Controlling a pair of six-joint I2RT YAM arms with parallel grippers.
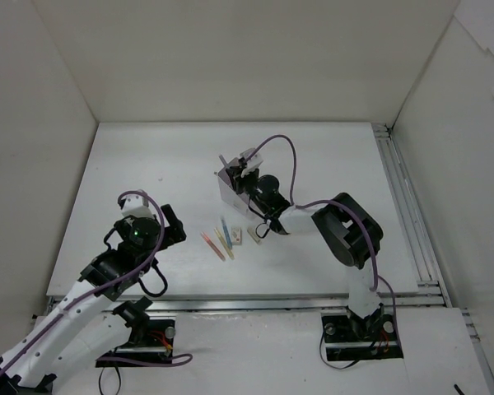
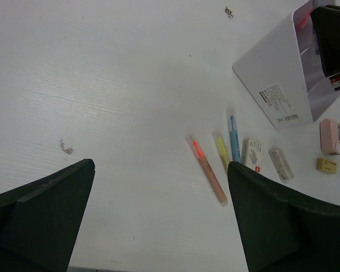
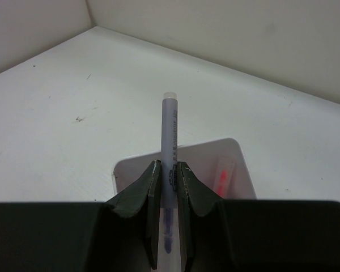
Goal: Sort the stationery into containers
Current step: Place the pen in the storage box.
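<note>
Hidden and cut-off parts, all three views.
Top view: right hand (image 1: 249,167) covers much of the box (image 1: 227,188); erasers (image 1: 237,236) too small to tell apart. Right wrist view: purple pen (image 3: 170,130) lower end lost between clamping fingers (image 3: 150,190); pink pen (image 3: 224,173) inside box blurred. Left wrist view: box runs off right edge, label (image 2: 279,103) print unreadable.

The bench (image 2: 102,85) is matt white and faintly grained. The box (image 2: 275,68) seems smooth frosted plastic, the purple pen (image 3: 169,124) glossy plastic. The left end effector (image 2: 161,164) is matt and dark.
</note>
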